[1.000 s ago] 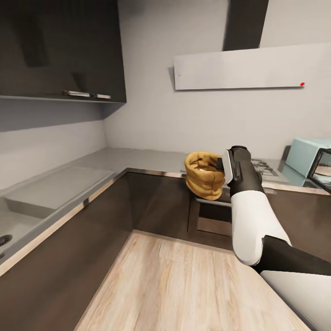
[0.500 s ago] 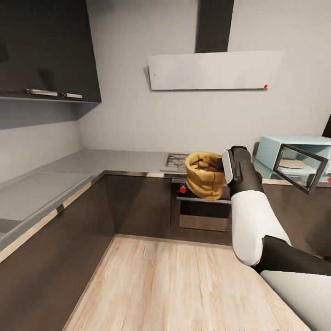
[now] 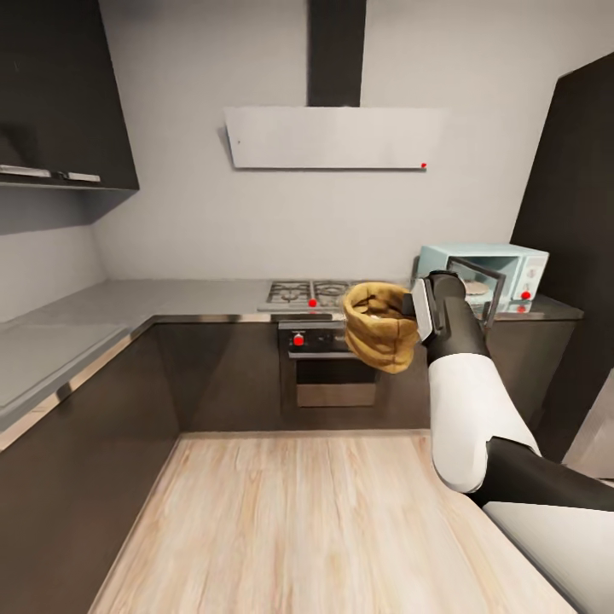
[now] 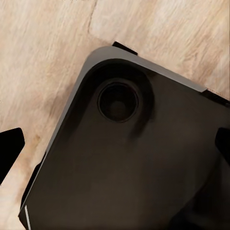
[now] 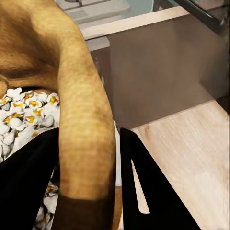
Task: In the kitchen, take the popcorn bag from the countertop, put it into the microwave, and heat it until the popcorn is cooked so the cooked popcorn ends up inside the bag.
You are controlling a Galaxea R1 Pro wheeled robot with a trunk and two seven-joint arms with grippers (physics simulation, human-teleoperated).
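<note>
The tan-brown popcorn bag (image 3: 378, 331) hangs in the air in front of me, tilted, with my right gripper (image 3: 411, 315) shut on its rolled rim. In the right wrist view the rim (image 5: 84, 120) runs between the two black fingers (image 5: 151, 191), and white and yellow popcorn (image 5: 24, 115) shows inside the bag. The mint-blue microwave (image 3: 503, 264) stands on the countertop (image 3: 170, 298) at the far right, its dark glass door (image 3: 477, 281) swung open. My left gripper (image 4: 115, 148) is open over my dark base and the floor.
A gas hob (image 3: 303, 294) with a dark built-in oven (image 3: 328, 367) beneath sits behind the bag, under a hood (image 3: 328, 136). A tall dark cabinet (image 3: 571, 239) stands right of the microwave. Dark cabinet fronts (image 3: 77, 443) run along the left. Wooden floor (image 3: 290, 520) lies ahead.
The view has swung to the right, so the hob, oven and microwave have slid left into fuller view. The bag and my right arm keep the same place in the picture.
</note>
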